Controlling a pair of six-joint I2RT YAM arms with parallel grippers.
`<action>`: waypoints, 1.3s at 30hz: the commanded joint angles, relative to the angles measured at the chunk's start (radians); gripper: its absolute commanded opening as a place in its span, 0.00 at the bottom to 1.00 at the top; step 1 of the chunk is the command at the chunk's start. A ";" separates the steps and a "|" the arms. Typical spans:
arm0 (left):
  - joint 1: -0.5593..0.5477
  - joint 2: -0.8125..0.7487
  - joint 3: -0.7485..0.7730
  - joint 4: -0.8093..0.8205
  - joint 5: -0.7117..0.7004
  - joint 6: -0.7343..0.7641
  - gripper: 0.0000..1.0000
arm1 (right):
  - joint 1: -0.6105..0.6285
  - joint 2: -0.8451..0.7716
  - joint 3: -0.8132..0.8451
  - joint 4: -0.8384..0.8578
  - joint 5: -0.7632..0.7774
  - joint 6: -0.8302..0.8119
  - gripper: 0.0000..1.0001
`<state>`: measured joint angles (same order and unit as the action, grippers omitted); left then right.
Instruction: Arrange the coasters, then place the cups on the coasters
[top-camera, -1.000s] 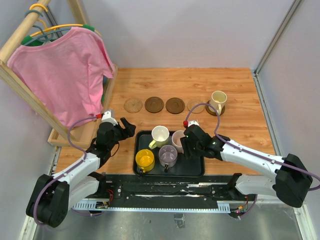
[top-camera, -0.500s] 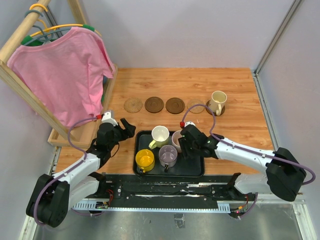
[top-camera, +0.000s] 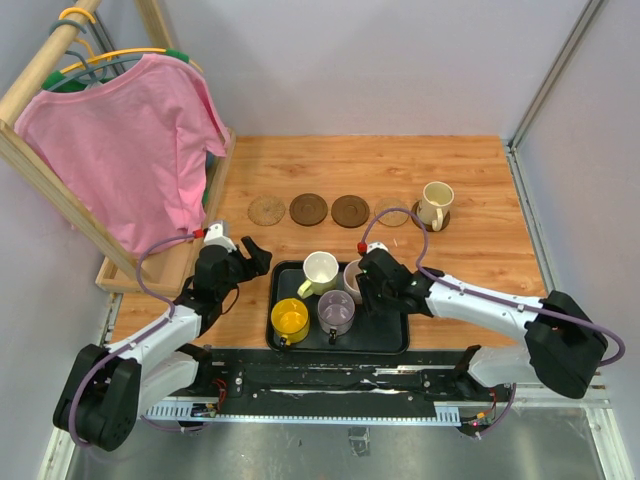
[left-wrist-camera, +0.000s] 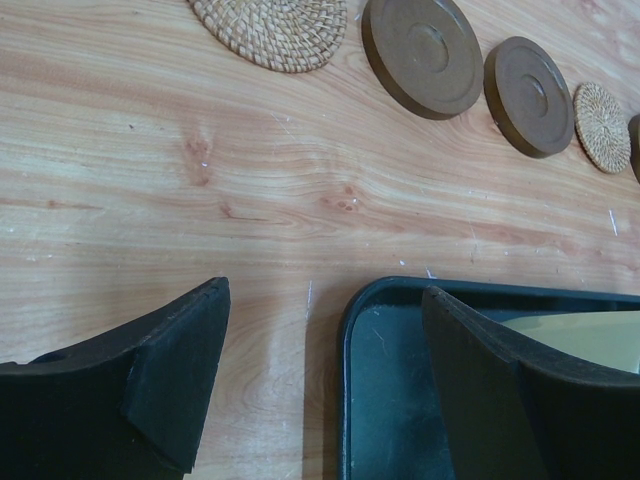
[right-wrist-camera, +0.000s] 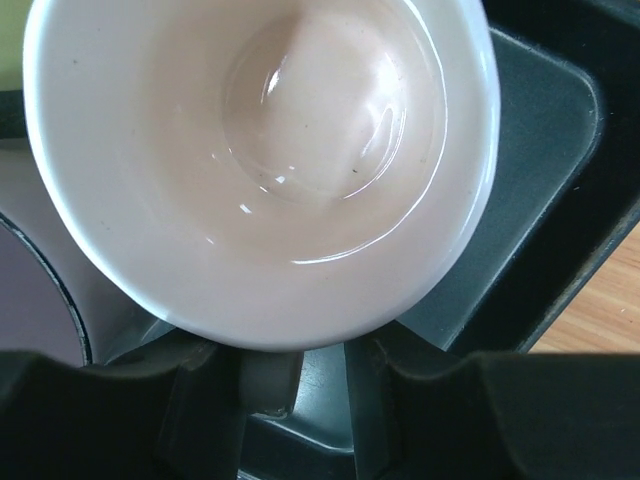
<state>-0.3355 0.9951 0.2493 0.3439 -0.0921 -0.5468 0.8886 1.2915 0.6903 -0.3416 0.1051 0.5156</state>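
Five coasters (top-camera: 309, 209), five cups (top-camera: 320, 269), one tray (top-camera: 385, 335)

Surface (top-camera: 480, 180): light wood-grain boards with knots, pale streaks and a few white specks.
Back wall (top-camera: 380, 60): plain pale grey, unmarked.
Right wall (top-camera: 590, 170): same grey, with a metal strip along its slanting edge.
Rack (top-camera: 45, 165): pale wooden frame at the surface's left edge.
Shirt (top-camera: 125, 150): pink, short-sleeved, hung on a grey-blue hanger; a green garment on a yellow hanger (top-camera: 62, 80) sits behind it.
Rail (top-camera: 340, 378): black and metal, along the near edge.
Metal sheet (top-camera: 300, 450): grey, brushed, below the rail.
Light: even and soft, with faint shadows.
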 joint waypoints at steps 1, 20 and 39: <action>-0.005 0.006 -0.010 0.038 -0.001 0.004 0.81 | 0.016 0.018 0.009 0.014 0.016 -0.001 0.38; -0.005 0.010 -0.010 0.045 0.000 0.001 0.81 | 0.032 -0.022 0.023 -0.019 0.046 -0.016 0.01; -0.005 -0.003 -0.001 0.040 -0.005 0.016 0.81 | 0.089 -0.008 0.307 -0.285 0.414 0.023 0.01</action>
<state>-0.3355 1.0035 0.2481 0.3576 -0.0921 -0.5461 0.9726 1.2644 0.9077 -0.5781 0.3264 0.5133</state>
